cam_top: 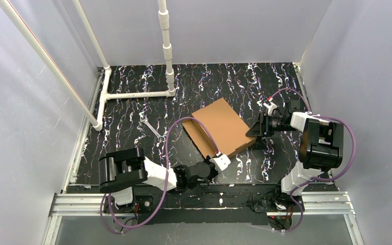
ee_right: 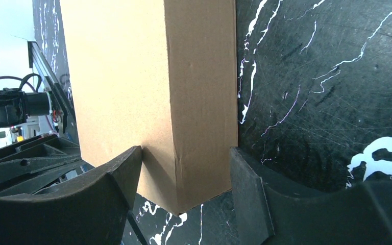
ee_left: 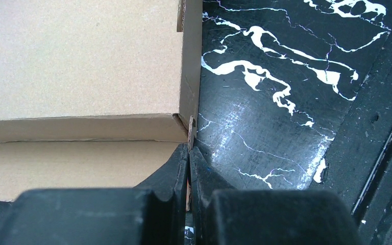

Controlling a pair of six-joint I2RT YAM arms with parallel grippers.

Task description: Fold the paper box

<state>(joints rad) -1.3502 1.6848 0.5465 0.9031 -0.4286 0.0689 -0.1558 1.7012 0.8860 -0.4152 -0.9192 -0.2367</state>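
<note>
**A:** Where is the paper box point(cam_top: 218, 125), and how will it handle?

**B:** It's in the middle of the overhead view, flat on the black marbled table point(cam_top: 209, 81) and turned at an angle; the lid is down, so it looks nearly folded. I'd judge it light, stiff across the panels, weak along the creases and easily dented at the corners; dry card, so hardly slippery.

**A:** Starting at the left, what about the claws?

**B:** The left gripper point(ee_left: 189, 151) sits at the bottom centre of its own view; its jaws are pressed together with only a thin edge of card at the box's near corner between them. The right gripper point(ee_right: 186, 159) stands wide, straddling another corner; one finger lies on the broad face, the other against the narrow side wall, and both seem to touch.

**A:** Where is the best place to hold it, and is there anything inside?

**B:** By the walls and flap edges, I'd say, not mid-lid; the closed lid hides the inside, so I cannot tell.
</note>
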